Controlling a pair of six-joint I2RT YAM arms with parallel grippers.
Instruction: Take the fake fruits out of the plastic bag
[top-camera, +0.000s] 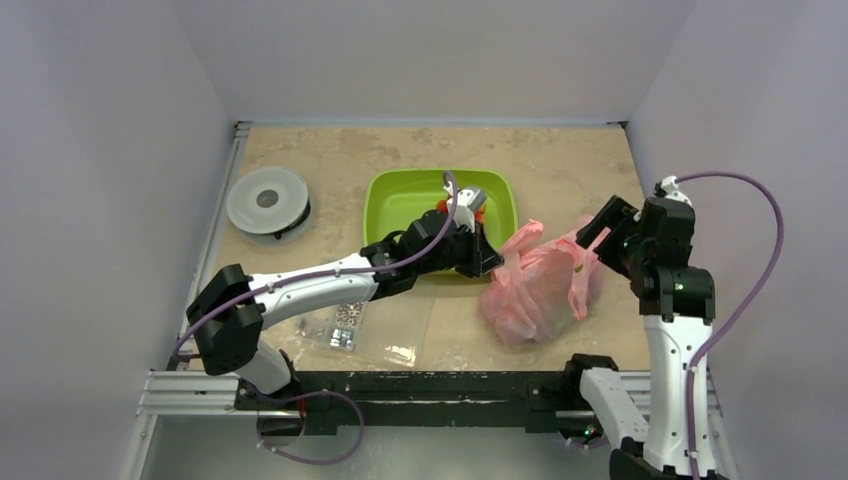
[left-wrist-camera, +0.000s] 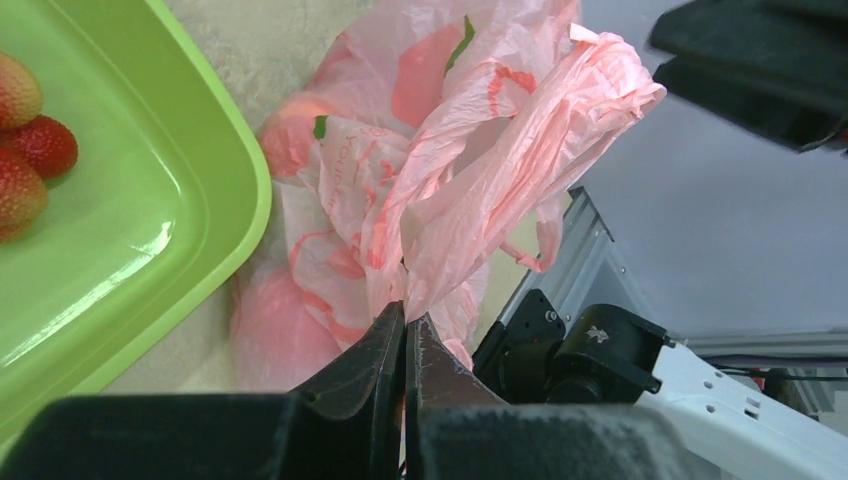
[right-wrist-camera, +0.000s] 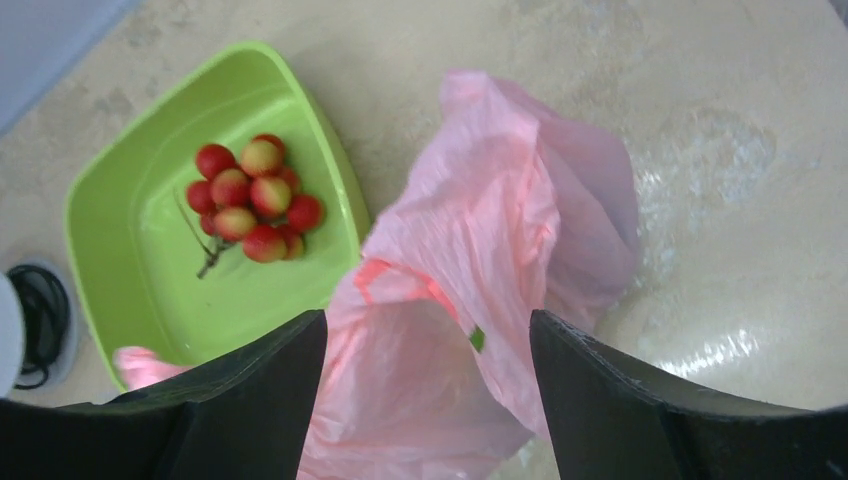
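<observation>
The thin pink crinkly plastic bag (top-camera: 540, 290) sits on the pale stone surface (top-camera: 560, 170), near the right side, just beside the near right corner of the bright green plastic tray (top-camera: 400, 212). The bag is all wrinkled and a bit see-through, with darker pink printing on it. Its top is bunched up and lifted, and the bottom rests on the surface. Round lumps push out its lower part. The fake fruits inside are hidden, so you cannot tell which is which. Two small green spots (left-wrist-camera: 461, 42) show on the plastic. They may be print or something else; I cannot tell.

The left hand (left-wrist-camera: 405, 325) has its two black fingers pressed together on a fold of the bag (left-wrist-camera: 470, 170). The right hand (right-wrist-camera: 426, 325) is at the right side of the bag, with its fingers wide apart and the pink plastic (right-wrist-camera: 500, 240) between them, not squeezed.

A bunch of little red berries on a stem (right-wrist-camera: 250, 200) lies in the tray (right-wrist-camera: 130, 270). In the top view the left arm covers most of them. In the left wrist view the berries (left-wrist-camera: 40, 145) are cut off at the left edge.
</observation>
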